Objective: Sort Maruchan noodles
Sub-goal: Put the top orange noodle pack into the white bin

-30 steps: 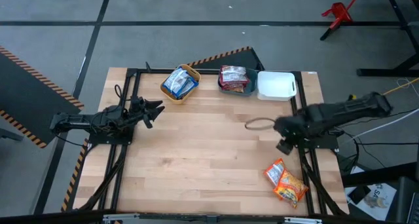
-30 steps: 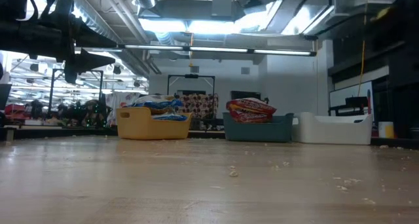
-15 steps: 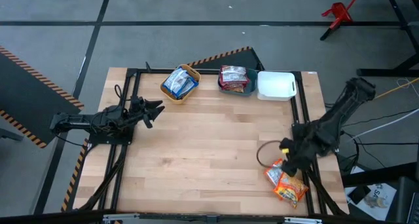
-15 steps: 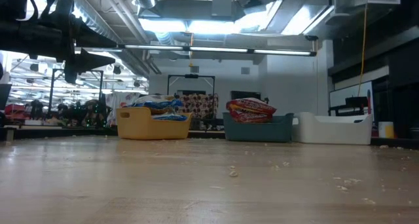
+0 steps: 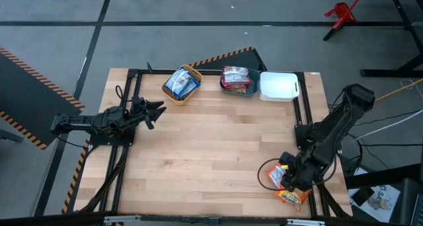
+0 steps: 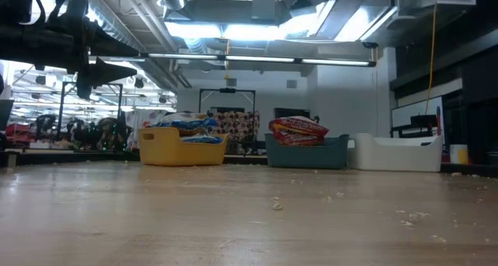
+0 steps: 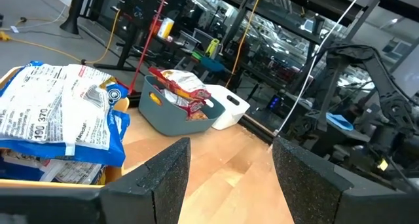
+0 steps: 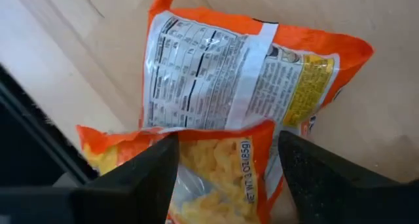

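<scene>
Two orange-yellow noodle packets lie overlapping at the table's near right (image 5: 291, 194). In the right wrist view one shows its printed back (image 8: 222, 73) and the other lies partly on it (image 8: 209, 178). My right gripper (image 5: 285, 178) is open just above them, its fingers (image 8: 131, 178) on either side of the upper packet. My left gripper (image 5: 158, 110) is open and empty at the table's left, held above the table. Blue-and-white packets (image 5: 180, 84) fill the yellow bin (image 5: 192, 73). Dark red packets (image 5: 234, 76) lie in the teal bin (image 5: 251, 90). My right gripper comes from above, pointing down, with its open fingers on either side of the upper orange packet (image 8: 209, 178). I cannot tell whether they touch it. Both packets lie flat on the table.
A white bin (image 5: 279, 86) stands at the far right beside the teal one; nothing shows in it. The three bins line the far edge, and also show in the low view, such as the yellow bin (image 6: 183, 145). The orange packets lie close to the table's right and near edges.
My right gripper has swung from the middle of the table's right side toward the near edge and gone down over the orange packets. The packets have stayed where they were. My left arm has kept still.
</scene>
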{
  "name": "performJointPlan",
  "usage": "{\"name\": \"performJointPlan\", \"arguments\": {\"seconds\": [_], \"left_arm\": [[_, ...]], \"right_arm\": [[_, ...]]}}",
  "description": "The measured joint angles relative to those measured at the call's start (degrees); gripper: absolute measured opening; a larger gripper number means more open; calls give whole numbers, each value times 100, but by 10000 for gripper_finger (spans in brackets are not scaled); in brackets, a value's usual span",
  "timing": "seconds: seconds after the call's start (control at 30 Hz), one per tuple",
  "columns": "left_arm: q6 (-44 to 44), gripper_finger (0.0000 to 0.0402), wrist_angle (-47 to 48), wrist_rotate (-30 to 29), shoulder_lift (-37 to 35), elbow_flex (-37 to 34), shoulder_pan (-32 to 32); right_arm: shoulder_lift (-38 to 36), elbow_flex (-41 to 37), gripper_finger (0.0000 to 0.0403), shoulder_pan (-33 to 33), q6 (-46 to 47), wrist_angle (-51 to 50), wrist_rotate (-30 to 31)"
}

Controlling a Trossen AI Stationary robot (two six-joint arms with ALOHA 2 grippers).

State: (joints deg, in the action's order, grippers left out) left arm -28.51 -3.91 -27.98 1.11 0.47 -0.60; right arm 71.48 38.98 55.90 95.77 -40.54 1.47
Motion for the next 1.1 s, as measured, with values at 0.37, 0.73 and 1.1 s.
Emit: {"name": "performJointPlan", "arguments": {"seconds": [0.37,0.73,1.1], "left_arm": [[61,212,-1,-79,0,0,-1],[65,212,-2,-95,1,0,-1],[69,212,-4,-110,-1,0,0]], "right_arm": [[251,4,115,-44,-60,-78,-192],[254,37,3,-257,-190,-170,429],[173,50,0,-2330,-2464,-120,1182]]}}
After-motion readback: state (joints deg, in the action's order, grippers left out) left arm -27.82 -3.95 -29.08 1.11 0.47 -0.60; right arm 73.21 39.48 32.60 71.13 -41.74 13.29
